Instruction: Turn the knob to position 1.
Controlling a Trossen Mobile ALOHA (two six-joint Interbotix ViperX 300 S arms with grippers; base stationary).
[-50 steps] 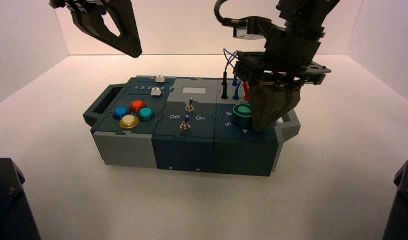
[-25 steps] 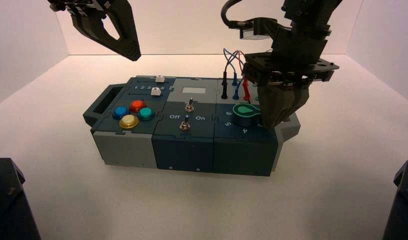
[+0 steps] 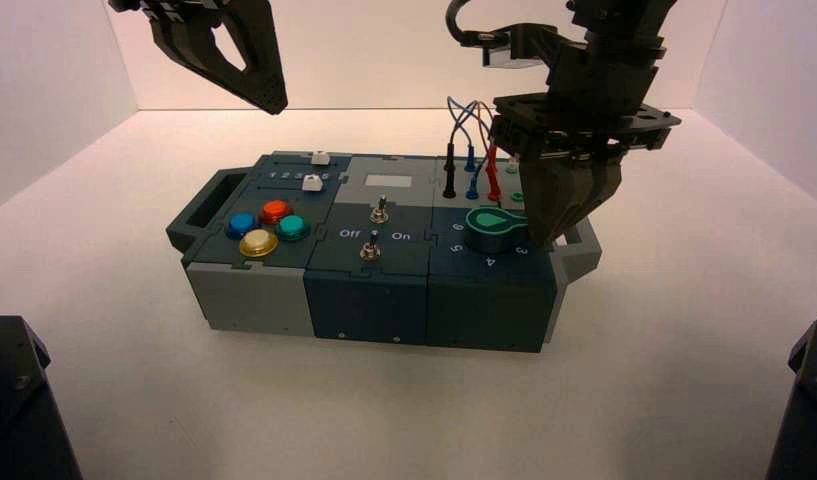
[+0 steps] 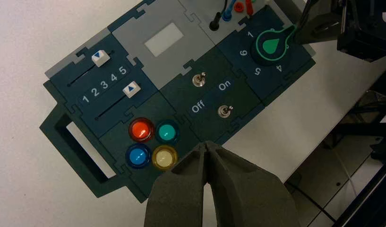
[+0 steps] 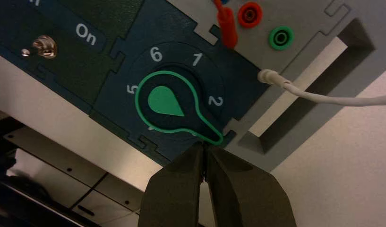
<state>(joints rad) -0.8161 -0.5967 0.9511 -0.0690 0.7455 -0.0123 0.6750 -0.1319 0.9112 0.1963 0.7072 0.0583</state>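
The knob (image 5: pixel 168 104) is black with a green-outlined teardrop top, at the right end of the box (image 3: pixel 369 300). Its pointer tip lies past the numeral 2 (image 5: pixel 215 100), away from the numeral 1 (image 5: pixel 196 59). My right gripper (image 5: pixel 203 145) is shut, with its fingertips right at the pointer tip. In the high view it (image 3: pixel 546 240) stands just right of the knob (image 3: pixel 489 228). My left gripper (image 3: pixel 234 50) is shut and empty, held high over the box's back left. The left wrist view shows the knob (image 4: pixel 271 45) and the numeral 1 (image 4: pixel 250 34).
Black, blue and red plugs with wires (image 3: pixel 471 165) stand just behind the knob. Two metal toggle switches (image 3: pixel 376 230) sit mid-box. Coloured push-buttons (image 3: pixel 267 227) and two white sliders (image 3: pixel 314 172) are on the left part. A white cable (image 5: pixel 323 97) runs by the right handle.
My right gripper has moved right and slightly back beside the knob. The knob's pointer has swung round with it, and more of the knob's top shows. The left arm has barely shifted.
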